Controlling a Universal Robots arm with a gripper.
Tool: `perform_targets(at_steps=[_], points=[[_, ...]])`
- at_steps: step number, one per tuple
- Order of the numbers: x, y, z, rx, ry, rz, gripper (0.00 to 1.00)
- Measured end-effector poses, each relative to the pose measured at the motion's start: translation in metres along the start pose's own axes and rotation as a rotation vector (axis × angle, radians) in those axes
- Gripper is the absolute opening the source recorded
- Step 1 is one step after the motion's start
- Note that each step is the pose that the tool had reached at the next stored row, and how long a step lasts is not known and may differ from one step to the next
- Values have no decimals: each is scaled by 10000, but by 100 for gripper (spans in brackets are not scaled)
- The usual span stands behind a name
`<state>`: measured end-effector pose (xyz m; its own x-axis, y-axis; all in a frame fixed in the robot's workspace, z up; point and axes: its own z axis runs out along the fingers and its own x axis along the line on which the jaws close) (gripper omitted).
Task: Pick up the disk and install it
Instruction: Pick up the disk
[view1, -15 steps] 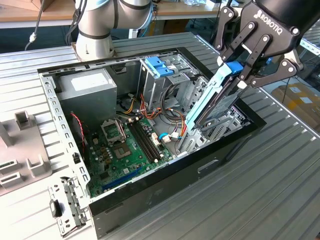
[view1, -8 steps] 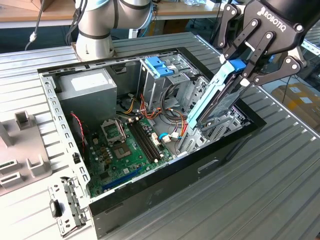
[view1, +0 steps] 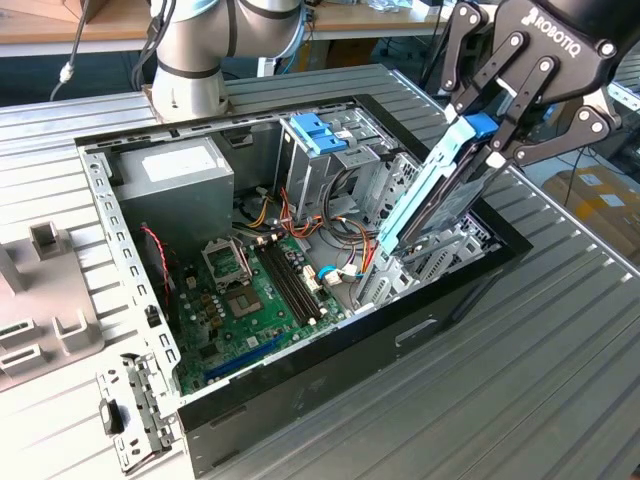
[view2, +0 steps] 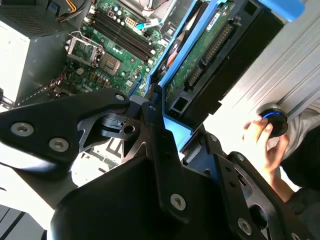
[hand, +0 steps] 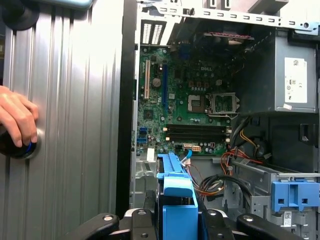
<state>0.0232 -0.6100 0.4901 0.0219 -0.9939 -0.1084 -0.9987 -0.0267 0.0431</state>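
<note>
The fingers (view1: 505, 132) clamp the tilted hard drive (view1: 440, 200), whose blue rail could snag the drive bay (view1: 438, 262) edge or nearby cables (view1: 345, 195).

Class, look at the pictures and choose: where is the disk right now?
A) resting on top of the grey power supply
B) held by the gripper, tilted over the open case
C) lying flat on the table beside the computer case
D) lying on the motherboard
B: in the exterior view the gripper is clamped on the disk, which slants down toward the open computer case.
</note>
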Motion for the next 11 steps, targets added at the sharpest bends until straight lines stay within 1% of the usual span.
perform_targets(at_steps=[11], points=[[-2, -69, -34, -10, -1, 1, 37]])
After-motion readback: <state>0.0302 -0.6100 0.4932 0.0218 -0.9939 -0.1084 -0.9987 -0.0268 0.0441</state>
